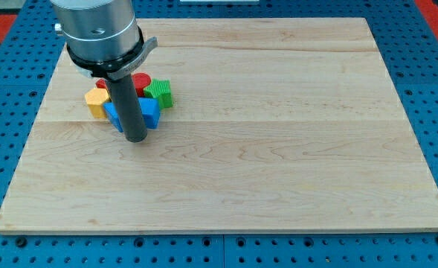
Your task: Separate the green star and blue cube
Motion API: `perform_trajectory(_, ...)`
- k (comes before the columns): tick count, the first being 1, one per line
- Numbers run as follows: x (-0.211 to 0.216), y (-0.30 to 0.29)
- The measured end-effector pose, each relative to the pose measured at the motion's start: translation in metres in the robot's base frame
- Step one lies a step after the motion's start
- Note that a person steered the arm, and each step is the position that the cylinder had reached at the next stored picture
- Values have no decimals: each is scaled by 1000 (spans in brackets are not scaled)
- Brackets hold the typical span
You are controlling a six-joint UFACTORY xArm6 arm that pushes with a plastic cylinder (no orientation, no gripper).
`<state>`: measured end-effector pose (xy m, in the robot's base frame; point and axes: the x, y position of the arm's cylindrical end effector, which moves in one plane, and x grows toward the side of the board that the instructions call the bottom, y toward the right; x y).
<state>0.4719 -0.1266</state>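
The green star [160, 92] lies at the board's upper left. The blue cube [150, 112] touches it on its lower left side and is partly hidden by my rod. My tip [134, 138] rests on the board just below the blue cube, at its lower left edge. The rod rises in front of the cluster and covers its middle.
A red block [141, 80] sits just above the blue cube, left of the green star. A yellow block [96, 100] lies at the cluster's left. Another bit of red [101, 84] shows behind the rod. The wooden board [278, 149] lies on a blue pegboard.
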Motion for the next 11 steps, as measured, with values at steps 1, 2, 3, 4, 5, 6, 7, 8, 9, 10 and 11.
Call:
perform_trajectory(1, 7, 0)
perform_trajectory(2, 10, -5)
perform_trajectory(3, -6, -15)
perform_trajectory(4, -46, 5)
perform_trajectory(5, -93, 15)
perform_trajectory(6, -123, 27)
perform_trajectory(7, -123, 47)
perform_trajectory(8, -122, 57)
perform_trajectory(9, -134, 55)
perform_trajectory(10, -137, 61)
perform_trajectory(11, -152, 45)
